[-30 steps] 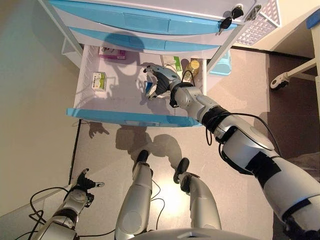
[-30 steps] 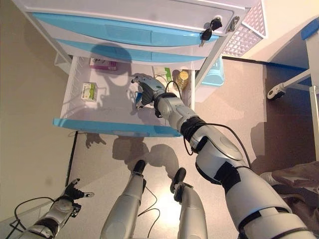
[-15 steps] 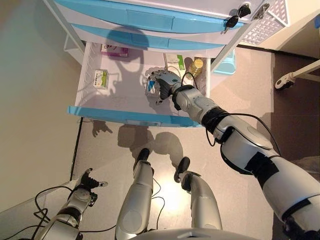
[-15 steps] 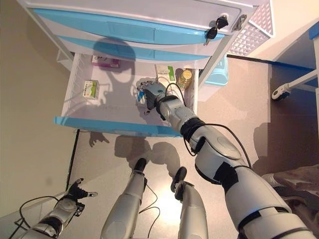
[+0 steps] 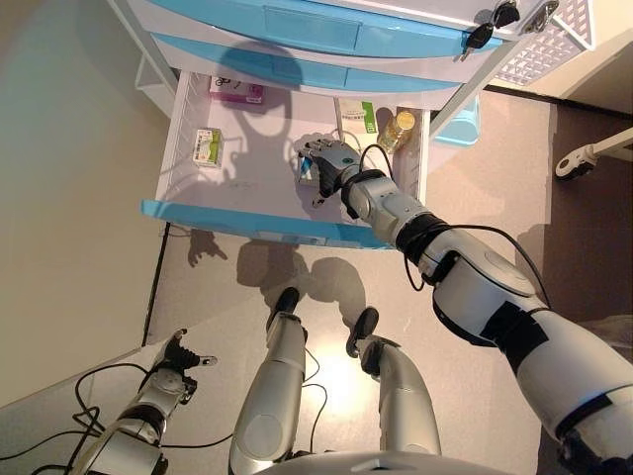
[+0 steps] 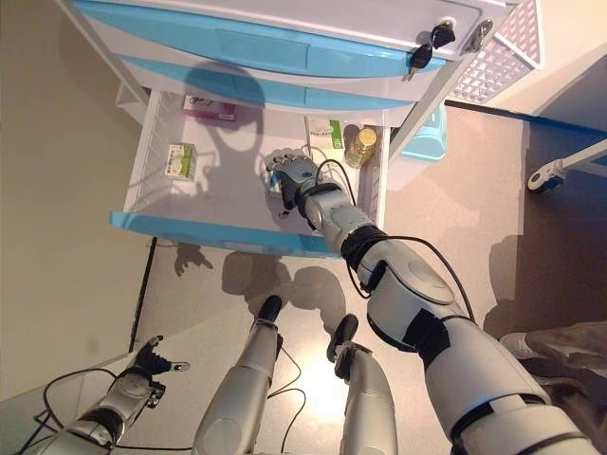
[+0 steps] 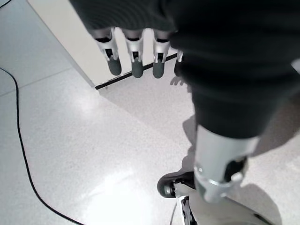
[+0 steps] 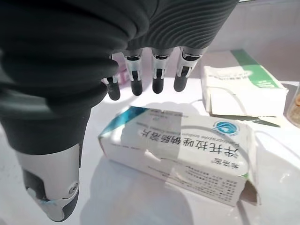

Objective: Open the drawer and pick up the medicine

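Note:
The lowest drawer (image 5: 247,223) of the white and blue cabinet stands pulled out. A white medicine box with a blue corner (image 8: 187,150) lies flat on the drawer floor; it also shows in the left eye view (image 5: 308,171). My right hand (image 5: 332,158) reaches into the drawer and hovers right over this box. Its fingers (image 8: 158,77) are straight above the box and its thumb (image 8: 51,187) stands apart beside it, so the hand is open and holds nothing. My left hand (image 5: 178,356) hangs low near the floor, open and empty, with its fingers (image 7: 133,58) straight.
The drawer also holds a pink box (image 5: 235,91) at the back, a small green and white box (image 5: 208,145) at the left, a white and green box (image 5: 354,114) and an amber bottle (image 5: 399,127) at the right. Keys (image 5: 487,32) hang from the cabinet top. A light blue bin (image 5: 465,119) stands beside it.
The camera has shifted, so the drawer sits higher in the picture. My right hand is still open: the box lies flat under straight fingers.

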### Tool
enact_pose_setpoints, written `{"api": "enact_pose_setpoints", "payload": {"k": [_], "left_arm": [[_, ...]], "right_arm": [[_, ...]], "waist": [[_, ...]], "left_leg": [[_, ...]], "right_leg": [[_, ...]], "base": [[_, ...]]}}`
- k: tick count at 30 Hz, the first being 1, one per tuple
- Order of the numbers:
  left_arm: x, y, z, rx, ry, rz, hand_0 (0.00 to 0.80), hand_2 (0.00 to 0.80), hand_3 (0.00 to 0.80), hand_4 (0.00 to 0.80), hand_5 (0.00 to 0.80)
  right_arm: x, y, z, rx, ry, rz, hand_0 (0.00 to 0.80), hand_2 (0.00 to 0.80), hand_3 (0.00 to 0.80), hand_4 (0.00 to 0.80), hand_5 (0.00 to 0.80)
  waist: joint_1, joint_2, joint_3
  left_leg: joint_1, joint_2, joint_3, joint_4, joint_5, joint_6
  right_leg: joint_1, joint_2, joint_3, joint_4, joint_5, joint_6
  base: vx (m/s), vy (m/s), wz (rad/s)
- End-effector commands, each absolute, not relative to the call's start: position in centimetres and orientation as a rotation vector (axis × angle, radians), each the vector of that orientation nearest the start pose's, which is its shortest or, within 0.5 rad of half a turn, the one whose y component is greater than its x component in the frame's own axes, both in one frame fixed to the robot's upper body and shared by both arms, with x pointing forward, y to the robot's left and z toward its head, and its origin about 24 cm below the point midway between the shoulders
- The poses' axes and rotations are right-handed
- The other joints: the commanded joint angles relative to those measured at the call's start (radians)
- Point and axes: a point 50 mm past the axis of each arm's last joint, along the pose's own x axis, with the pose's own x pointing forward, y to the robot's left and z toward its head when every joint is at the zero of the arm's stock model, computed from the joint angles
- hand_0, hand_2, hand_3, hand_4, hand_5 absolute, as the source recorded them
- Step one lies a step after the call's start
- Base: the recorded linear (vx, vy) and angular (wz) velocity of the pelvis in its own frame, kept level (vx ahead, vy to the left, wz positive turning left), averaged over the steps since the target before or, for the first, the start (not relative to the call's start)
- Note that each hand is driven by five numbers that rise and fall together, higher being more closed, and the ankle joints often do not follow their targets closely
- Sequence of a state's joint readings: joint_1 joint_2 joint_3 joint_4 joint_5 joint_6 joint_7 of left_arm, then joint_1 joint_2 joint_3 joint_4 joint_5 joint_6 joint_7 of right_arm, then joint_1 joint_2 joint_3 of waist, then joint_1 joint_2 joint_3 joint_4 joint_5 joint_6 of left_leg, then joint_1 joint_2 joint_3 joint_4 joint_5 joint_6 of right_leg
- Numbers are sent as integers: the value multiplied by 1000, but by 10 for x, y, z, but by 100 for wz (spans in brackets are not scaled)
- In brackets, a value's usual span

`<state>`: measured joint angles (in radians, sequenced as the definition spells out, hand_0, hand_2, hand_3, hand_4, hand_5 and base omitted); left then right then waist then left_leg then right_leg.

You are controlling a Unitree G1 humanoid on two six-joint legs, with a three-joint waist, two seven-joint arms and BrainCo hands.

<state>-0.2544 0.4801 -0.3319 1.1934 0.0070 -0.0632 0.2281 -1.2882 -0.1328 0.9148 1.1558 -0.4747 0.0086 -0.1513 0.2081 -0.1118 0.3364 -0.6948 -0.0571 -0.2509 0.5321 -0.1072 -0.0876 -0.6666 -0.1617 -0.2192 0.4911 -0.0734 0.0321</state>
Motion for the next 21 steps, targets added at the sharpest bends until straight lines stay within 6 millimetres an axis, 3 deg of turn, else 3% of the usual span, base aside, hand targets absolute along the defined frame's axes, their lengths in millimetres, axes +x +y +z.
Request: {"api": "enact_pose_setpoints", "payload": {"k": [1, 2, 3, 5, 6, 7, 8, 9, 10, 11, 12, 13, 14, 21], "left_arm": [[198, 317, -87, 773, 852, 249, 0, 0, 0, 0, 0], [198, 316, -87, 774, 850, 247, 0, 0, 0, 0, 0], [197, 316, -88, 775, 854, 245, 0, 0, 0, 0, 0], [196, 315, -88, 774, 855, 243, 0, 0, 0, 0, 0], [197, 315, -88, 774, 852, 243, 0, 0, 0, 0, 0], [197, 314, -88, 770, 852, 242, 0, 0, 0, 0, 0], [198, 314, -88, 771, 850, 242, 0, 0, 0, 0, 0], [196, 313, -89, 769, 855, 239, 0, 0, 0, 0, 0], [197, 313, -89, 768, 853, 239, 0, 0, 0, 0, 0], [196, 313, -90, 767, 856, 241, 0, 0, 0, 0, 0], [196, 313, -89, 767, 854, 240, 0, 0, 0, 0, 0], [195, 313, -90, 768, 858, 242, 0, 0, 0, 0, 0], [196, 313, -90, 769, 854, 243, 0, 0, 0, 0, 0], [195, 312, -91, 763, 858, 254, 0, 0, 0, 0, 0]], "right_arm": [[414, -26, 214, -1533, -448, 199, 0, 0, 0, 0, 0], [415, -27, 215, -1535, -449, 194, 0, 0, 0, 0, 0], [415, -27, 214, -1536, -447, 192, 0, 0, 0, 0, 0], [415, -28, 214, -1536, -443, 185, 0, 0, 0, 0, 0], [415, -28, 215, -1536, -444, 182, 0, 0, 0, 0, 0], [416, -30, 215, -1536, -439, 171, 0, 0, 0, 0, 0], [416, -30, 216, -1536, -439, 168, 0, 0, 0, 0, 0], [417, -32, 215, -1532, -430, 162, 0, 0, 0, 0, 0], [417, -34, 216, -1528, -425, 152, 0, 0, 0, 0, 0], [417, -35, 216, -1525, -423, 149, 0, 0, 0, 0, 0], [418, -35, 217, -1525, -424, 146, 0, 0, 0, 0, 0], [419, -39, 217, -1508, -412, 131, 0, 0, 0, 0, 0], [420, -42, 219, -1496, -406, 115, 0, 0, 0, 0, 0], [425, -63, 226, -1417, -352, 16, 0, 0, 0, 0, 0]], "waist": [[10, 6, 37], [10, 9, 39], [10, 8, 37], [9, 10, 37], [9, 11, 39], [8, 11, 36], [8, 13, 38], [6, 14, 35], [5, 17, 37], [4, 16, 35], [4, 18, 37], [4, 17, 35], [4, 20, 36], [1, 26, 34]], "left_leg": [[-2, -67, 57, -40, 29, 98], [-14, -68, 60, -51, 66, 99], [-4, -67, 59, -38, 29, 98], [-4, -67, 59, -38, 29, 98], [-15, -68, 61, -51, 66, 99], [-5, -67, 60, -38, 29, 99], [-16, -68, 62, -51, 66, 99], [-6, -68, 60, -38, 29, 99], [-16, -69, 61, -51, 66, 100], [-5, -69, 59, -38, 28, 99], [-16, -69, 61, -51, 66, 100], [-4, -69, 60, -39, 29, 100], [-14, -70, 62, -52, 67, 101], [-14, -72, 66, -52, 66, 103]], "right_leg": [[51, 5, 28, 10, -11, 60], [42, 3, 22, -3, 21, 52], [49, 5, 29, 12, -10, 60], [48, 5, 28, 12, -10, 59], [40, 3, 21, -2, 22, 52], [48, 5, 28, 11, -9, 60], [40, 3, 21, -3, 22, 52], [46, 4, 30, 12, -9, 60], [38, 2, 23, -3, 23, 52], [46, 4, 31, 11, -9, 60], [38, 2, 24, -3, 23, 52], [47, 4, 32, 13, -8, 59], [39, 2, 25, -2, 24, 52], [35, 1, 28, -3, 29, 53]], "base": [[-91, 36, 0], [0, 0, 0], [0, 0, 0], [-2, 8, 1], [0, 0, 0], [-93, 28, 0], [91, -4, -2], [-95, 38, 0], [88, 0, 0], [-95, 33, 0], [94, -12, -2], [-87, 30, -1], [0, 0, 0], [-13, 4, 0]]}}
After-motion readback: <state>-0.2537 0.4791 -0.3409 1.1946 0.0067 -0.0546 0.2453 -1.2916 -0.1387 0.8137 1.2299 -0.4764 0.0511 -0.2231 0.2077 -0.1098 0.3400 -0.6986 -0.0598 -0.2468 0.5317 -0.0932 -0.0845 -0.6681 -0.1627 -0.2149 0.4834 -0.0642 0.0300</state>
